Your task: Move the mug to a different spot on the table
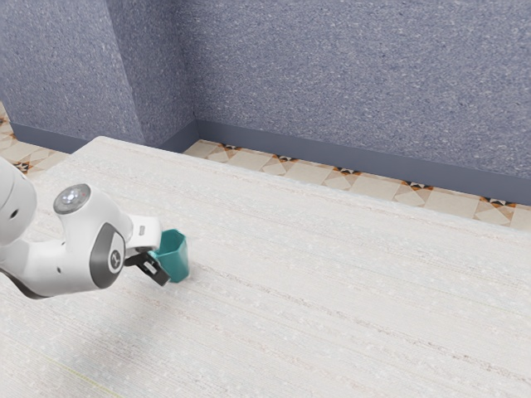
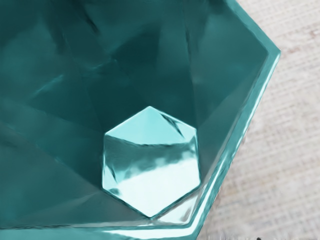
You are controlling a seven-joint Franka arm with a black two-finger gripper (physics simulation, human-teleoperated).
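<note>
Toward the tabletop's [image 1: 348, 282] edge at the exterior view's left, teal mug [image 1: 176, 253] sits upright, touching the hand [image 1: 158, 259] on the mug's exterior-view-left side, open mouth straight below the wrist, but can't tell if hand is apart or clamped.

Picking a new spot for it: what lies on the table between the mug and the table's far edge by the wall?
Nothing: in the exterior view, the table is bare from the mug to that edge.
</note>
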